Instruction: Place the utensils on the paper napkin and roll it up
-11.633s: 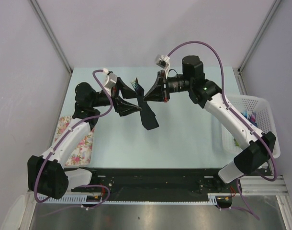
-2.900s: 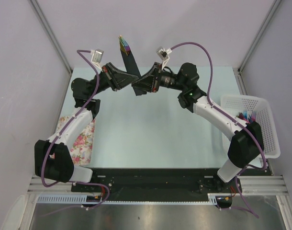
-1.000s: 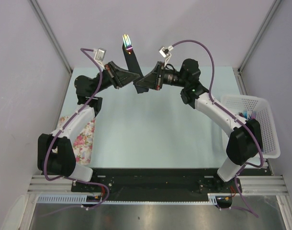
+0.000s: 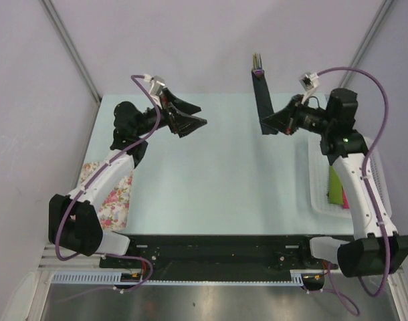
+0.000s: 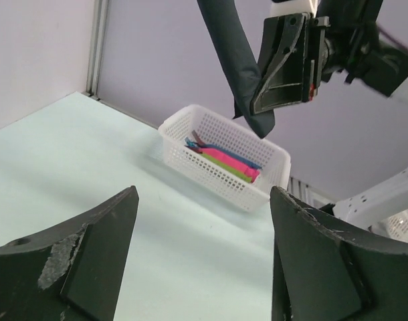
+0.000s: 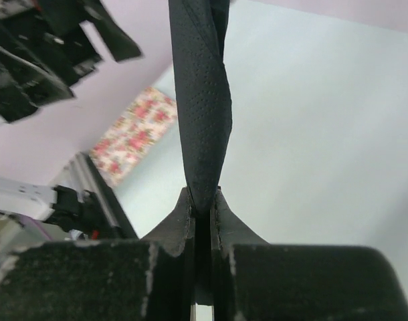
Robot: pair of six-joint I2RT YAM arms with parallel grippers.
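Paper napkin (image 4: pixel 261 100), rolled around the utensils (image 4: pixel 257 63), stands upright in the air near the white basket (image 5: pixel 217 167), pinched tight at its lower end by the right tool (image 4: pixel 265 127). Best to lower it flat into the basket before letting go. Left tool (image 4: pixel 196 115) gapes wide, empty

I get bright, even light, only faint soft shadows on the pale desk (image 4: pixel 211 174), and the right wrist view's upper left looks out of focus.
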